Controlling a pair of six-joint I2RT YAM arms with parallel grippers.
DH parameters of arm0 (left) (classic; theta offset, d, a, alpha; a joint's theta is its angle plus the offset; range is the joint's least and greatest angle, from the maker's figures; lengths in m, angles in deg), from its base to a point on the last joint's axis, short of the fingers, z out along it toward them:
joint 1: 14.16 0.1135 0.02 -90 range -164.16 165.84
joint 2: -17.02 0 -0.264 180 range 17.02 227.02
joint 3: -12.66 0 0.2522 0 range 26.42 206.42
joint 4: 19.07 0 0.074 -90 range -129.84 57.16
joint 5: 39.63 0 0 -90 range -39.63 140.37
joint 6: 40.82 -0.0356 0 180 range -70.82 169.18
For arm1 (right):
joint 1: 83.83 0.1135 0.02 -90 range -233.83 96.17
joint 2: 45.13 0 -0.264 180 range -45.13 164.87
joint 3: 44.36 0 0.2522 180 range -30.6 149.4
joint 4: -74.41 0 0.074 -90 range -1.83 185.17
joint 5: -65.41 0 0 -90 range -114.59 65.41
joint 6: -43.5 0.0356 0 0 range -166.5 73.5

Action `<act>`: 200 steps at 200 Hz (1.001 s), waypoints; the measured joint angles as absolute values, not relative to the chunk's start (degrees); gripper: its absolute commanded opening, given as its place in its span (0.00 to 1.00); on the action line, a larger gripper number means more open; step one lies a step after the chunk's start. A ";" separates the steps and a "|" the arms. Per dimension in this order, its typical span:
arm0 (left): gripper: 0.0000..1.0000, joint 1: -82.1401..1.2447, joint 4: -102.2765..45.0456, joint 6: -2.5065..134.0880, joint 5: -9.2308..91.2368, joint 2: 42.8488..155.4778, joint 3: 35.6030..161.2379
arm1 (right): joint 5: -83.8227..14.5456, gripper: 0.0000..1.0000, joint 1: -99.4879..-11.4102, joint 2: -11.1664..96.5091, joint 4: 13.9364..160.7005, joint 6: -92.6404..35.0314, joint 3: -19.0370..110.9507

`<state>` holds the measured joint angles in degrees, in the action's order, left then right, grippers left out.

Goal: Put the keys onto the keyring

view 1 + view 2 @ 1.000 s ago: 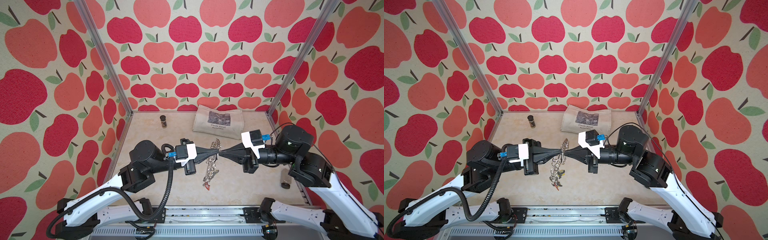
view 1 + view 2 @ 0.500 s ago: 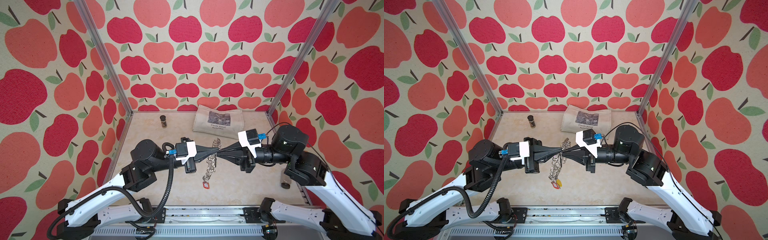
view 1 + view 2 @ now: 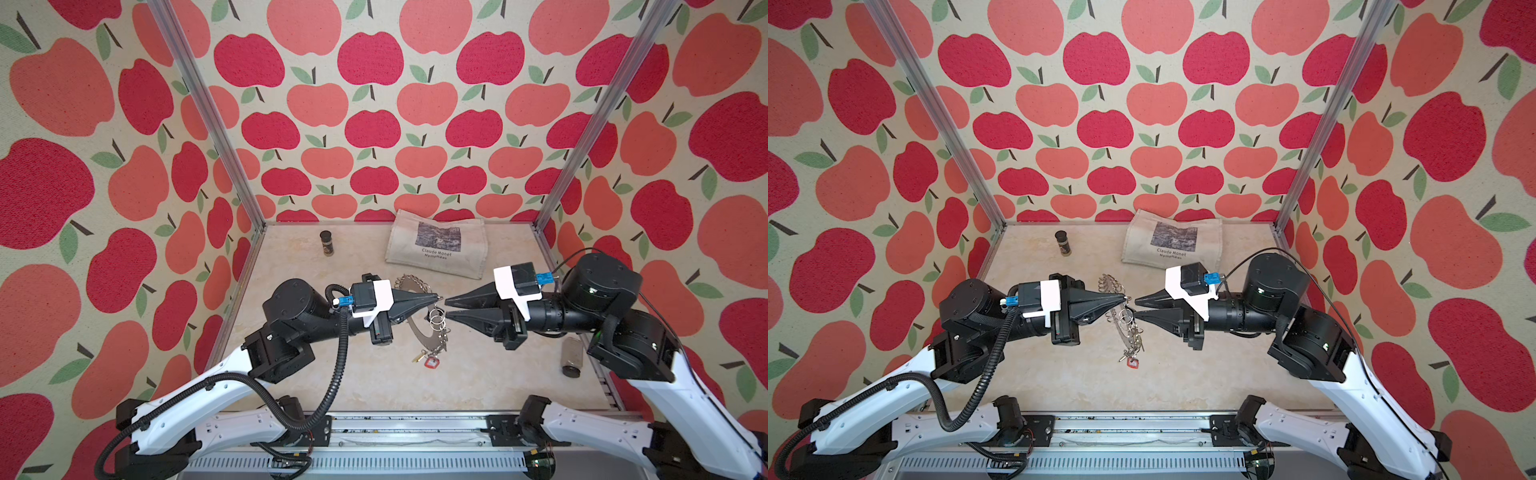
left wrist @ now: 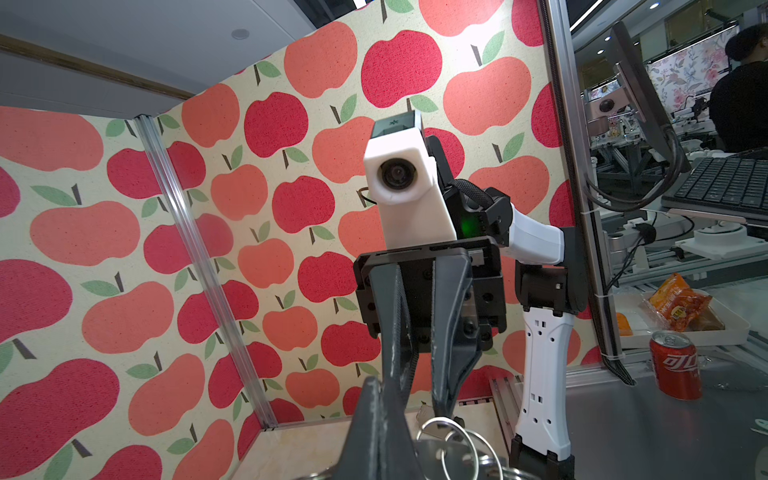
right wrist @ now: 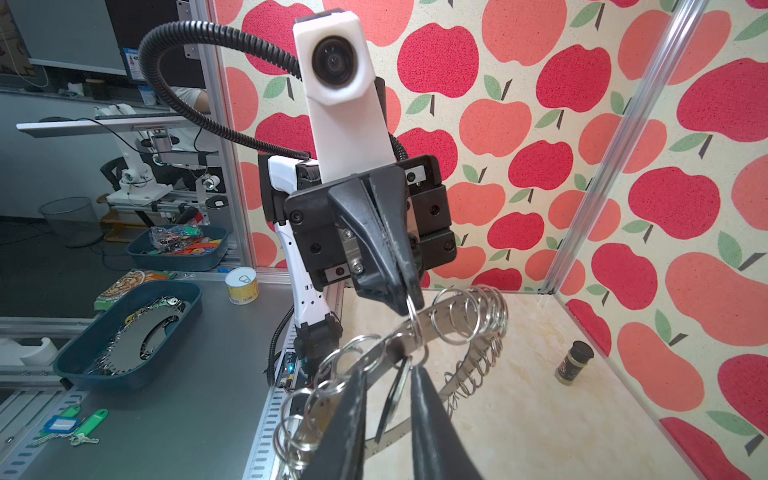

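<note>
Right hand point(image 3: 446, 308) parted, level, retreated from keyring point(image 3: 419, 334)

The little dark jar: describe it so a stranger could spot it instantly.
Find the beige canvas bag by the back wall. Left of it, a small jar stands alone. It is upright, dark brown, with a black cap, touching nothing.

At the frame's centre the left tool point(image 3: 436, 297), its black tapered jaws pressed together, pinches a small wire ring of a flat grey metal keyring point(image 3: 419, 332), held tilted over the beige marbled desk point(image 3: 332, 374). The right tool point(image 3: 447, 308) faces it, jaws slightly apart, just beside the small wire rings point(image 3: 436, 321). A red-framed tag point(image 3: 431, 363) dangles at the keyring's lower end.
</note>
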<state>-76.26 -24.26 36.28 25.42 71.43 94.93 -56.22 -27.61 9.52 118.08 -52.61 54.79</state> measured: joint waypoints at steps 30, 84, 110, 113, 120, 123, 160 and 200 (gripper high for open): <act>0.00 -76.26 -23.95 36.45 25.34 71.43 94.93 | -56.66 0.20 -27.71 10.77 117.18 -52.59 54.79; 0.00 -76.26 -23.78 36.45 24.81 71.43 94.91 | -57.49 0.18 -28.04 10.88 115.11 -52.37 54.79; 0.00 -76.26 -23.78 36.45 24.77 71.43 94.91 | -57.93 0.16 -28.13 10.88 114.58 -52.18 54.79; 0.00 -76.26 -23.78 36.47 24.75 71.43 94.91 | -57.95 0.16 -28.13 10.88 114.58 -52.13 54.79; 0.00 -76.26 -23.75 36.47 24.75 71.43 94.91 | -58.06 0.15 -28.13 10.88 114.54 -52.11 54.79; 0.00 -76.26 -23.73 36.47 24.73 71.43 94.91 | -58.13 0.15 -28.13 10.90 114.52 -52.11 54.79; 0.00 -76.26 -23.56 36.74 24.33 71.43 94.91 | -58.54 0.13 -28.13 11.21 113.71 -51.70 54.79; 0.00 -76.26 -23.54 36.87 23.94 71.43 94.91 | -58.82 0.08 -28.13 11.27 113.01 -51.02 54.79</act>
